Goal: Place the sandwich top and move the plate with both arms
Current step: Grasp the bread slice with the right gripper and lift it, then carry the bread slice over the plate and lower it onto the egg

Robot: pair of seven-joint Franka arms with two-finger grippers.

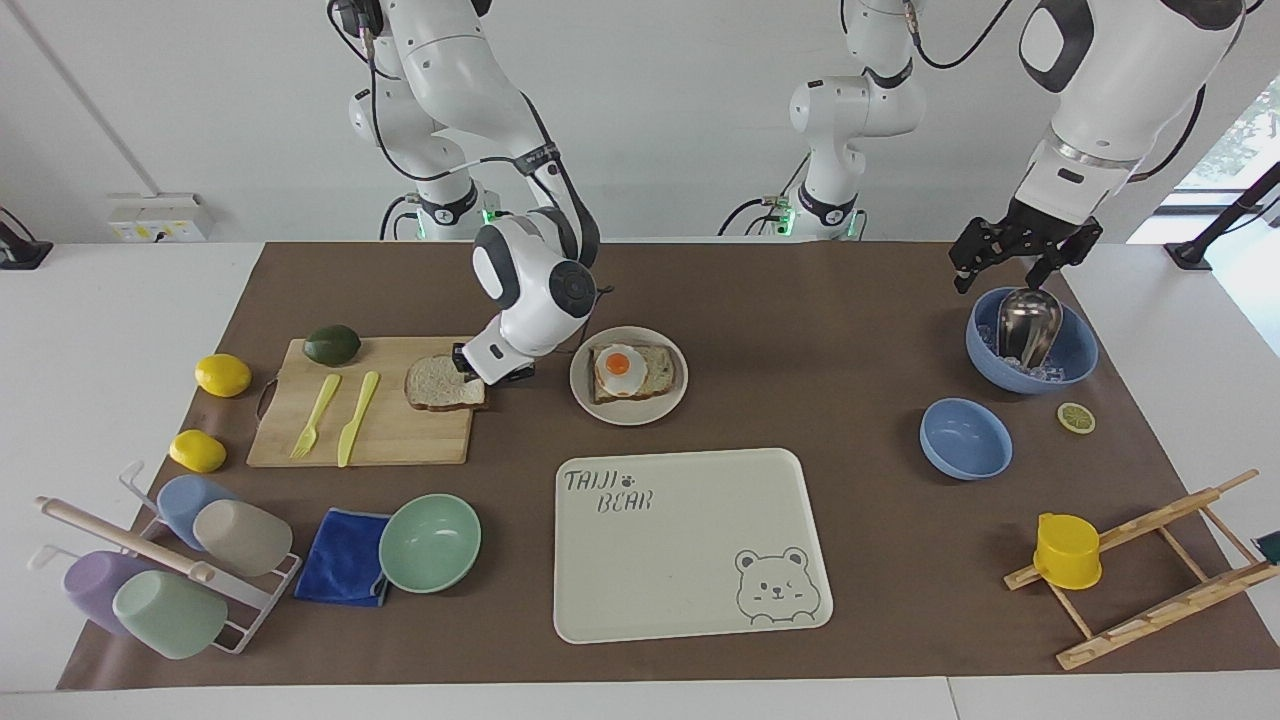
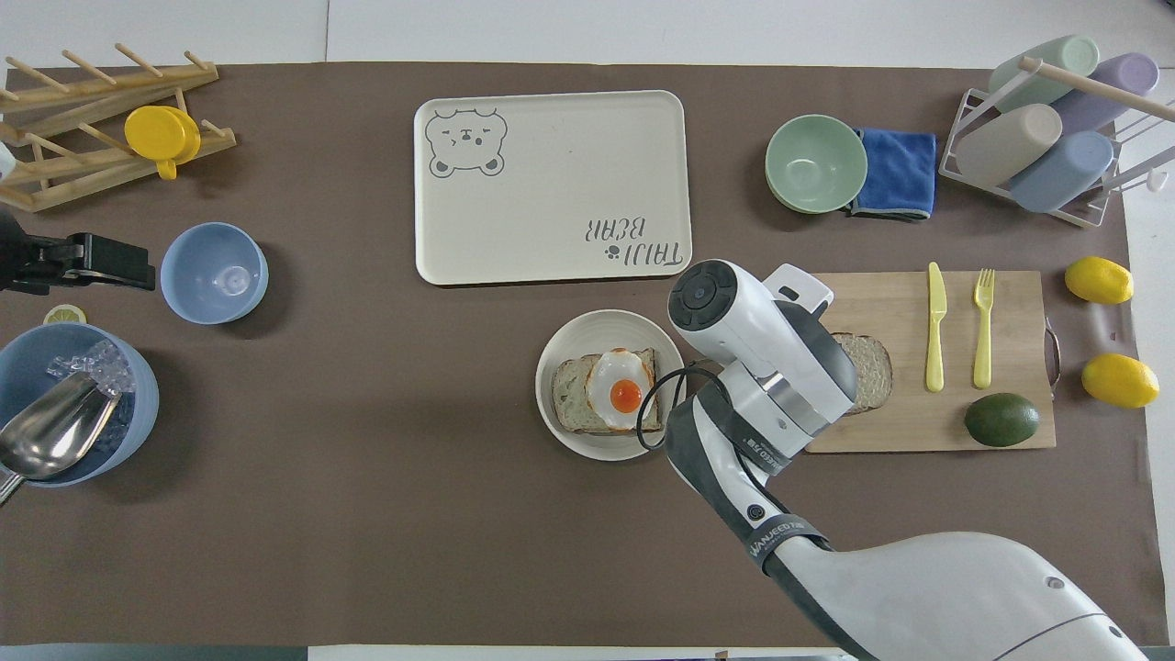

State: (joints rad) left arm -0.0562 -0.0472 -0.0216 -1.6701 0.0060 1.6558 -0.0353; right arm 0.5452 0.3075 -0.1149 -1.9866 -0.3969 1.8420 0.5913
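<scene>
1. Right gripper (image 1: 470, 368), black and two-fingered, is down at the edge of the squarish light-brown bread slice (image 1: 443, 383) on the rectangular wooden cutting board (image 1: 400, 432). Whether its fingers are parted or clamped on the slice cannot be told.
2. Facing view: the gripper's black tip meets the slice's edge on the side toward the small round cream plate (image 1: 583, 398). Overhead view: the white wrist covers the gripper entirely, and only the half of the bread slice (image 2: 867, 369) away from the plate (image 2: 569, 439) shows.
3. Relative to the cutting board (image 2: 909, 431): the slice lies on its end toward the plate, overhanging that end slightly. The plate stands just beside that end on the brown mat and carries the toast slice with a fried egg (image 1: 625, 368).
4. Left gripper (image 1: 1022, 262) waits, raised near the small empty blue bowl, well apart from the cutting board. Its fingers are spread and hold nothing. The overhead view shows only its black tip (image 2: 87, 262) at the frame's edge.
</scene>
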